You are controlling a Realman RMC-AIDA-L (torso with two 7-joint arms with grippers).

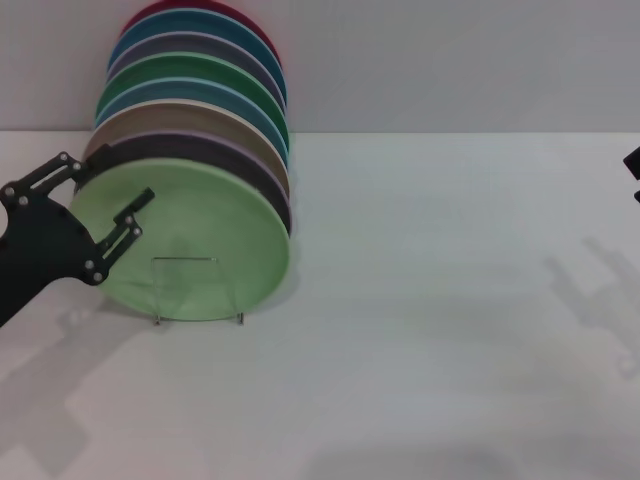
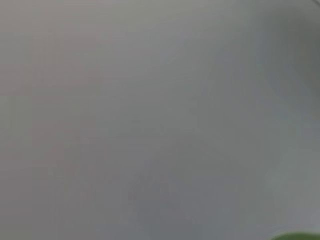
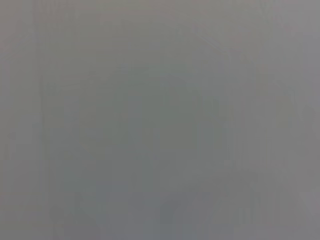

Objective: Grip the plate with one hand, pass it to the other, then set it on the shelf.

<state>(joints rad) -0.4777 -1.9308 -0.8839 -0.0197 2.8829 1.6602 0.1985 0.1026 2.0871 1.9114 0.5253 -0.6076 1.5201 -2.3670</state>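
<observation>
Plate (image 1: 200, 240), the pale mint-green one, stands on edge at the near end of a row of coloured plates on the left of the white table (image 1: 450, 330), its face turned toward the near right. The front loop of the thin wire rack (image 1: 185, 290) shows through against its lower face, with the rack's feet on the table just below the rim.

By its matte look it is probably light, stiff plastic, unlikely to bend or break, though a smooth rim could slip in a narrow pinch. The shallow raised rim is the natural place to take hold, one finger on the face and one behind, at the left edge where it stands clear of the lilac-purple plate (image 1: 255, 170) just behind it. The gap between those two looks tight, so a finger going in behind may nudge the neighbour.

The left gripper (image 1: 105, 205) is at that left edge with its black fingers spread apart, one by the upper left rim and one over the face; whether either touches the plate is not clear. It holds nothing. Its wrist camera shows only blank grey with a sliver of green at one corner.

Farther back the row runs through tan, blue, darker green, grey, teal and red plates toward the wall. The right gripper (image 1: 632, 172) is a dark sliver at the far right edge; it is open.
</observation>
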